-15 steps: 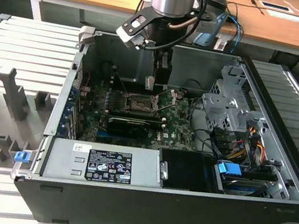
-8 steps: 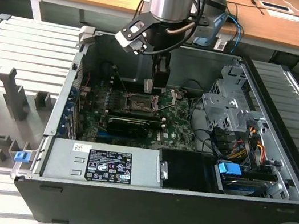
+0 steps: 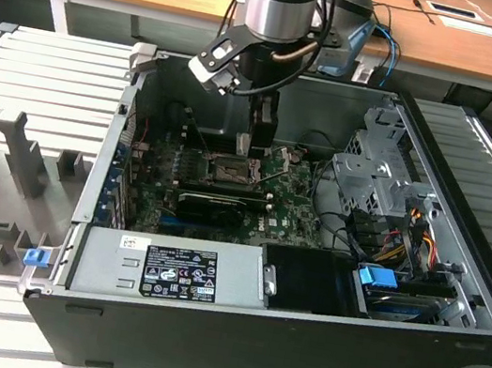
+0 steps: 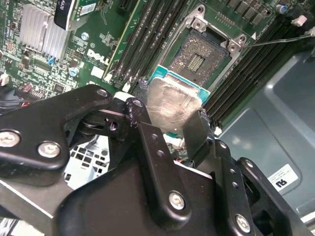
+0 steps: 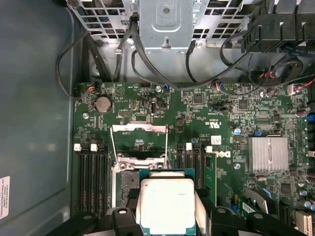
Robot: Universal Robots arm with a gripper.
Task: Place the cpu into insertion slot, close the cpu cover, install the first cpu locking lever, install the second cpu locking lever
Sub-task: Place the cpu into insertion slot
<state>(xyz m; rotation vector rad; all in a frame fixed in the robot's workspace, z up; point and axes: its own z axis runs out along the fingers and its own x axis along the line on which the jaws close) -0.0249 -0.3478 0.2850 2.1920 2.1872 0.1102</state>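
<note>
Cpu (image 4: 174,105) pinched by opposite edges between the black jaws, metal face showing, held close over the uncovered insertion slot (image 4: 197,59), cpu cover (image 5: 140,129) swung open, green motherboard (image 5: 197,113) beneath.

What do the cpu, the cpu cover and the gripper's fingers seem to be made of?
The cpu: a dull silver metal face, smeared and faintly reflective, on a thin green board that shows at its edge. The cpu cover: thin bare sheet metal, silver-grey, probably steel. The fingers: matte black, either plastic or coated metal; the look leaves it open.
</note>
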